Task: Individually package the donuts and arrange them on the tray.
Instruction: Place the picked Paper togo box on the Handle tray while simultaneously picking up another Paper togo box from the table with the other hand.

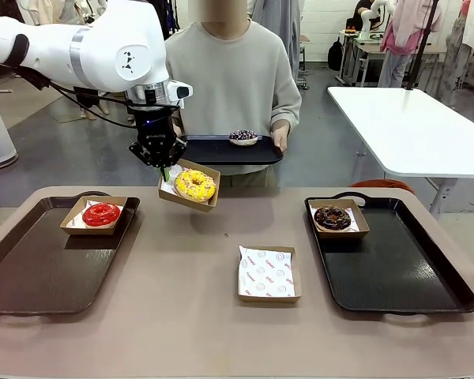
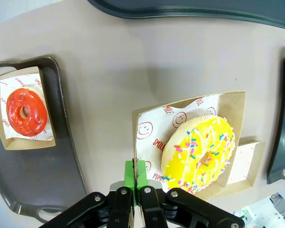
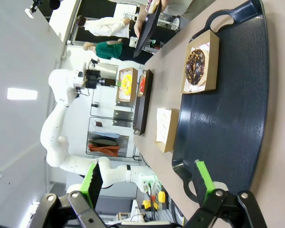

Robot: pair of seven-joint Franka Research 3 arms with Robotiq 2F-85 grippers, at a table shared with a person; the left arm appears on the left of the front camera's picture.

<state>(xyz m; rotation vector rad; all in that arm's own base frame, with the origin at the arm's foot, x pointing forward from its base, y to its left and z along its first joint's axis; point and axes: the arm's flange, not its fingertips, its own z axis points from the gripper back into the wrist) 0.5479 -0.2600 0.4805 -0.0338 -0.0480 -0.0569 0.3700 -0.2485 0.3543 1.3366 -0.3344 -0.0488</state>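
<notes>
At twelve o'clock you face a person (image 1: 233,71) in a beige sweater across the tan table (image 1: 182,316). A white table (image 1: 411,126) stands at two o'clock.

Red donut (image 1: 101,213), glossy, ring up, lies flat in a brown box (image 1: 73,223) at the far end of the left tray (image 1: 31,276). Yellow donut (image 1: 194,185), bright icing with coloured sprinkles and white drizzle, sits tilted in a lined box (image 1: 209,170) up above the worktop (image 1: 182,316), and the left end effector (image 1: 164,170) is pinching that box's edge. Chocolate donut (image 1: 332,217), dark and shiny, lies flat in the right box (image 1: 359,223), far left corner of the right tray (image 1: 426,276). Purple donut (image 1: 242,136), pale sprinkles on top, rests on the held tray (image 1: 213,150) in the person's hands, across the worktop.
</notes>
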